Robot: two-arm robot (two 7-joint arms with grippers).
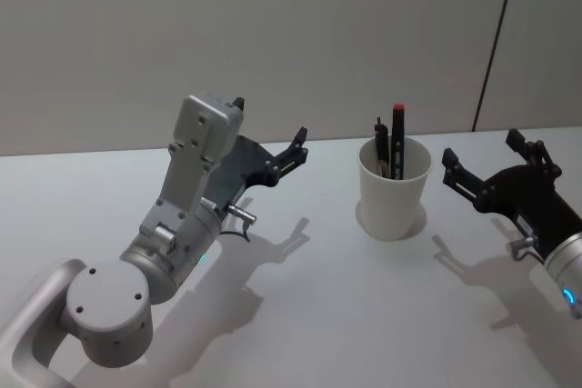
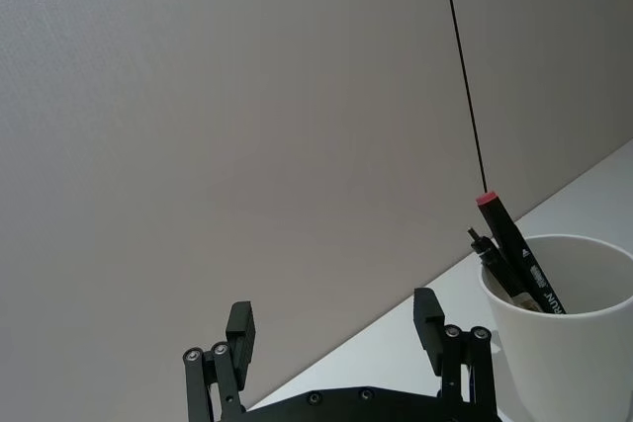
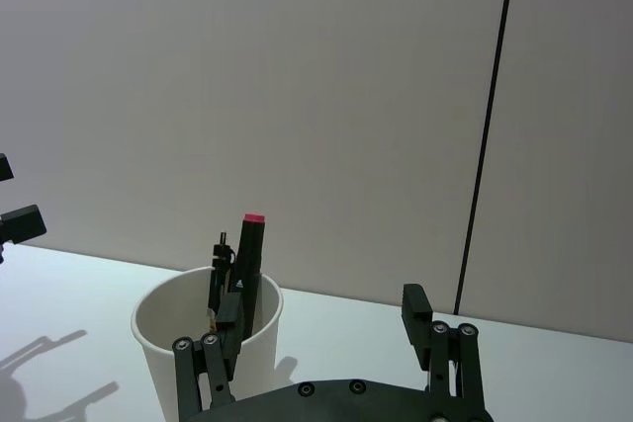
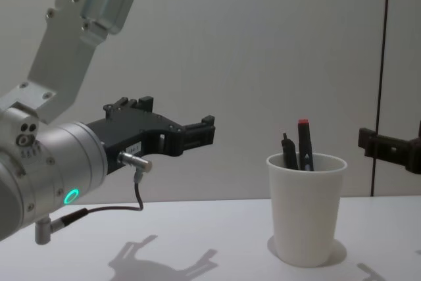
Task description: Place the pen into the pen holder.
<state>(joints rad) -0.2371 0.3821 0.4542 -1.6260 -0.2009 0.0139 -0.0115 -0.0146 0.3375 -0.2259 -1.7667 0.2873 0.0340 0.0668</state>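
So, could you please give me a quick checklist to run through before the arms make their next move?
1. Pen inside the pen holder, red tip up: ok.
2. Pen holder upright on the table: ok.
3. Left end effector open, holding nothing: ok.
4. Right end effector open, holding nothing: ok.
5. Both end effectors apart from the holder: ok.
6. How many other pens share the holder: cannot tell.

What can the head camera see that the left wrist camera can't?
Head view alone: part of the left arm, the open right gripper beside the cup, and their shadows on the table. Left wrist view alone: the open left gripper seen from behind its two fingers. Both: the pen holder with the red-tipped pen standing inside.
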